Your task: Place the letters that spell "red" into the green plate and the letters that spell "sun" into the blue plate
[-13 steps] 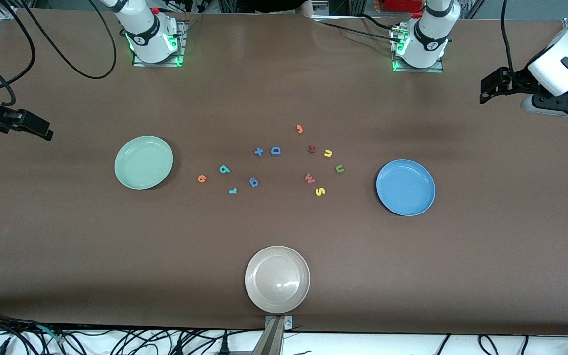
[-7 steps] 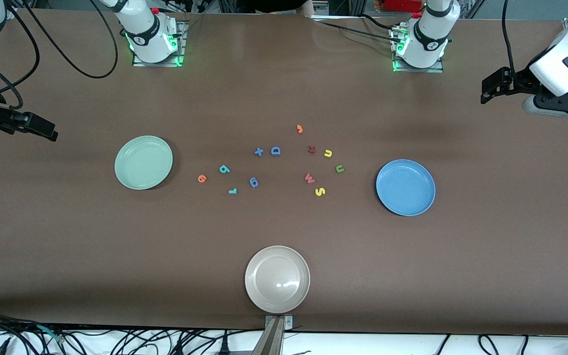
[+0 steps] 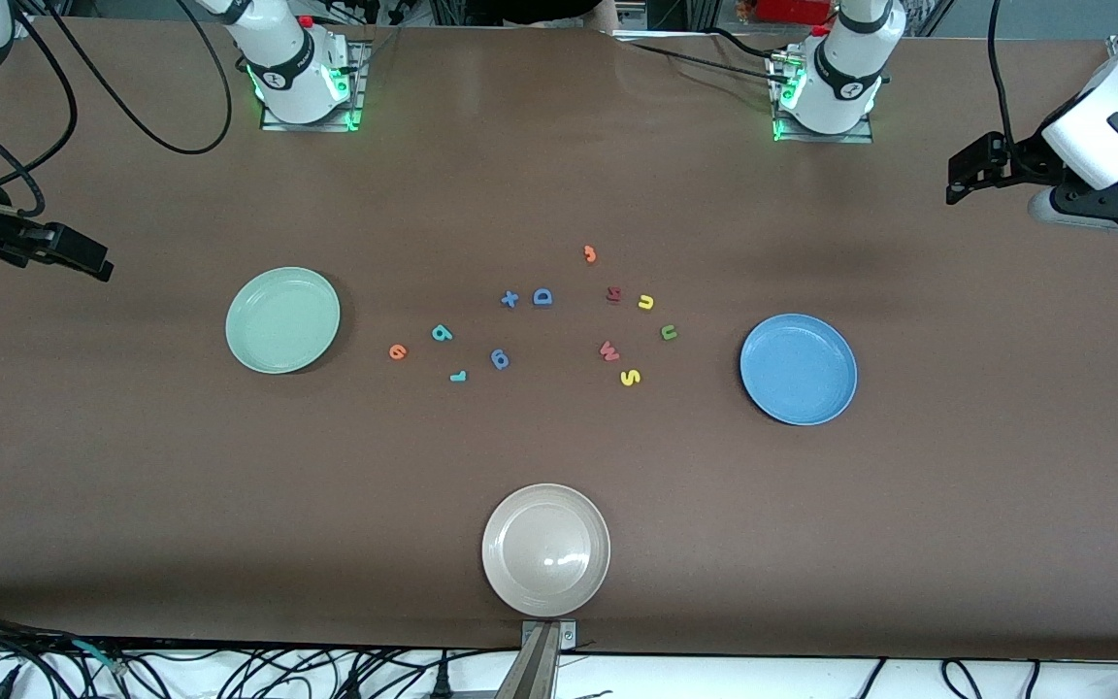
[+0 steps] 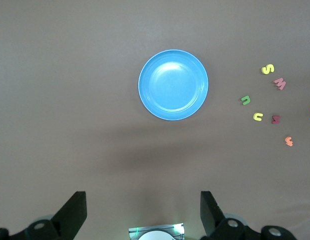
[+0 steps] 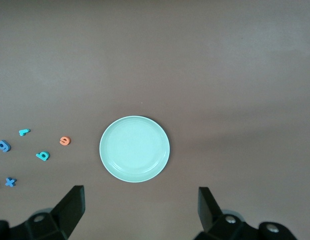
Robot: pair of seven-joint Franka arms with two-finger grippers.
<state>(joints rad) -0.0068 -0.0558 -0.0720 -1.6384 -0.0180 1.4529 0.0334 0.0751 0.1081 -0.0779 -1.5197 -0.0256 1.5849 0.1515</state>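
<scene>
1. Start at the right arm's end of the table. The right gripper (image 3: 83, 260) hangs over the table edge there, with its fingers wide apart and nothing between them. It has hardly moved in the last second.
2. The green plate is empty. It lies between the right gripper and the "red" letters, so this arm must reach across the plate toward the middle of the table.
3. The three "red" letters lie flat and near each other. The orange "e" (image 3: 398, 351) is closest to the green plate. The teal "d" (image 3: 442, 333) is beside it, and the teal "r" (image 3: 458, 376) is nearer to the front camera. I judge the right arm is the nearer one for them. The blue "6"-like piece (image 3: 500, 359) is just beside the "r", so take care there.
4. The "sun" letters lie toward the left arm's end: the yellow "u" (image 3: 646, 302), the olive-green "n" (image 3: 669, 333) and the yellow "s" (image 3: 630, 378). The red "W" (image 3: 608, 350) sits among them. They are too small to show a useful long axis.
5. The blue plate (image 3: 799, 369) is empty too, and lies between these letters and the left gripper (image 3: 957, 180).
6. The left gripper is spread open and empty, over the table's end, and has hardly moved. No letter or plate has shifted.
</scene>
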